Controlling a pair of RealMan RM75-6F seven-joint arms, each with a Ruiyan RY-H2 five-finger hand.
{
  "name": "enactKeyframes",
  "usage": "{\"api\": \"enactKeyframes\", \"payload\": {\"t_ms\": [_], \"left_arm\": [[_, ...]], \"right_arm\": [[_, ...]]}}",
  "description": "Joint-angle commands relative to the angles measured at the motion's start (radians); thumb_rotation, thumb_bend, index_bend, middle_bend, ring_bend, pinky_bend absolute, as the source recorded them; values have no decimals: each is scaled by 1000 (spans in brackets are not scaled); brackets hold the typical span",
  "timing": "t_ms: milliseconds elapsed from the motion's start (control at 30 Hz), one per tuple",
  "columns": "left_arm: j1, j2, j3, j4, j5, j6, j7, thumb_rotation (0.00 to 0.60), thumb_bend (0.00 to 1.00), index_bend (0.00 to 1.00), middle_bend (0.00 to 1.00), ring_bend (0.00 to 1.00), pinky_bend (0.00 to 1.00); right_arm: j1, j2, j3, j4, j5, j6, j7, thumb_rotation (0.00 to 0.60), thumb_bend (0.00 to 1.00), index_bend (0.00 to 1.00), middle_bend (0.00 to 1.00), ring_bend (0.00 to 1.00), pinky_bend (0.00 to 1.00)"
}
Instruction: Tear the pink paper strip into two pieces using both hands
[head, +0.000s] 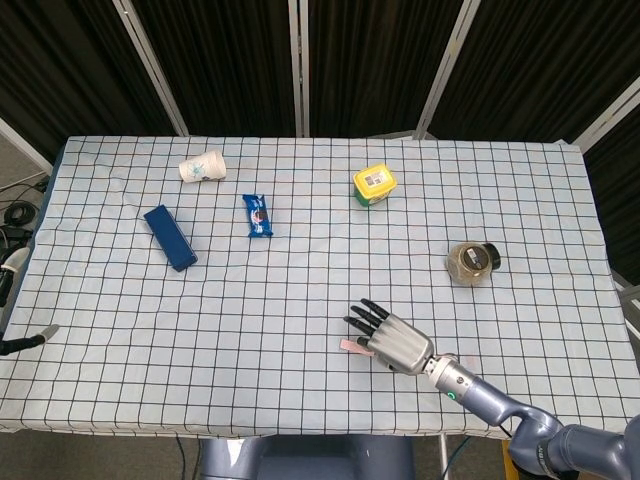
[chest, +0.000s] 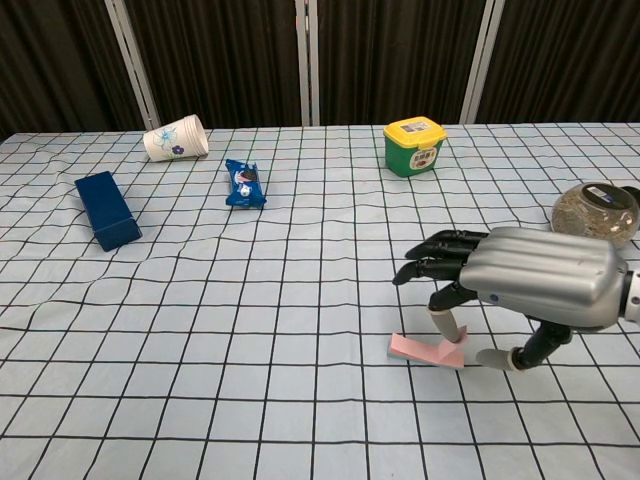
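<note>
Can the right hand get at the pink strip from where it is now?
Probably yes. The right hand hangs right over the pink strip, one finger down at its curled-up end, and nothing lies between them. Actual contact is hard to tell. The jar and other items sit well clear.

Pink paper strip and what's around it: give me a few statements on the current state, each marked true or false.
1. The right hand is over the pink paper strip, one fingertip down at its raised end. True.
2. The left hand is holding the strip's other end. False: the left hand is in neither view.
3. The strip is already in two pieces. False: it lies in one piece on the table.
4. The paper cup lies on its side. True.
5. The yellow-lidded tub sits right beside the strip. False: it is far back on the table.
</note>
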Motion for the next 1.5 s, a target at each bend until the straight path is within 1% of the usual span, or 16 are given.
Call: {"api": "enactKeyframes", "payload": {"t_ms": [33,367,633,733,933,1033,1100,1300,1500], "left_arm": [[1,0,0,0,1,0,0,600,0,0,0,0,0],[1,-1,0,0,6,-2,2,600,0,0,0,0,0],[1,-3,0,1,6,-5,5,600,0,0,0,0,0],[0,-4,-1,2,5,-7,7,600,0,0,0,0,0],[-1,-5,-1,1,6,-11,6,600,0,0,0,0,0],[-1,-6,0,2,6,-12,7,600,0,0,0,0,0],[-2,-6,0,2,7,-14,8,600,0,0,0,0,0],[-8,-11,3,7,5,-31,7,600,0,0,0,0,0],[-41,-37,13,32,27,-90,-25,600,0,0,0,0,0]], "right_arm": [[0,-8,-3,9,6,9,9,600,240,534,119,0,0],[5,-28,-5,46,15,27,23,600,256,542,129,0,0],[5,-47,-18,88,16,46,53,600,291,560,145,0,0],[7,-50,-20,92,18,50,67,600,320,570,151,0,0],[6,-59,-25,90,37,50,111,600,375,633,161,0,0],[4,-62,-27,85,46,54,138,600,433,672,179,0,0],[3,-63,-24,77,56,54,156,600,463,687,185,0,0],[11,-37,2,6,84,65,203,600,469,694,190,0,0],[39,32,56,-136,115,60,197,600,476,697,192,0,0]]}}
